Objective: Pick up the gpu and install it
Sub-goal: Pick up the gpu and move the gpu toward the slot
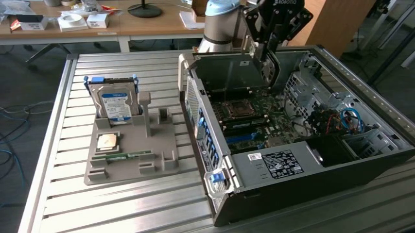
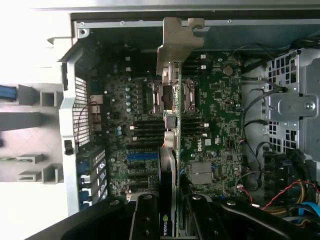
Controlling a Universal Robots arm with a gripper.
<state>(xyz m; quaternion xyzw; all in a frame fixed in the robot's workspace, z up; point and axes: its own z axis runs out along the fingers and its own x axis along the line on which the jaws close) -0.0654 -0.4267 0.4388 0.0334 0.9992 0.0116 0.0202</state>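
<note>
Above the open computer case (image 1: 304, 162), fingers (image 2: 147, 220) are clamped on the gpu (image 2: 172, 125), held edge-on over the motherboard (image 2: 215, 100): pick-up judged complete, card not yet seated.

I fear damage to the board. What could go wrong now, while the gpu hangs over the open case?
1. The jaws grip the gpu near its middle only, so it could tilt or slip.
2. In the wrist view the card lies across the blue slot, not along it; a wrong approach may hit the board.
3. Its bracket may catch the case wall.
</note>
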